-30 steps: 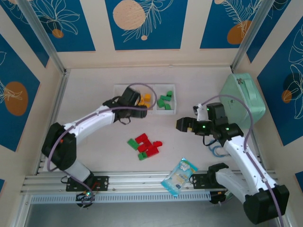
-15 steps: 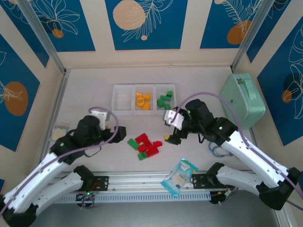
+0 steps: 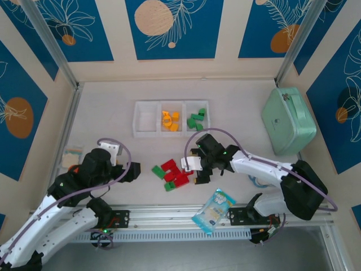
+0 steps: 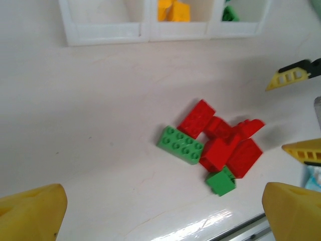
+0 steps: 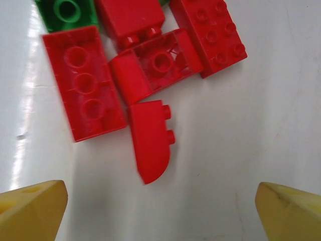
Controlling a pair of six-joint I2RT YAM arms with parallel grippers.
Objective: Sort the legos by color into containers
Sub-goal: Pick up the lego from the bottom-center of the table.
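Just ahead of the right pincer (image 5: 160, 208), spread wide, lies a curved red lego (image 5: 150, 145).

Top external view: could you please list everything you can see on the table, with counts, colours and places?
containers: three, white, joined in a row, far centre; left one empty
yellow-orange legos: a few, middle container
green legos: several, right container
loose red legos: five, piled mid-table
loose green legos: two, at the pile's edges
snack packet: one, blue-white, near edge
case: one, mint-green, far right
left gripper: yellow fingers open, left of the pile
right gripper: yellow fingers open, over the pile's right edge
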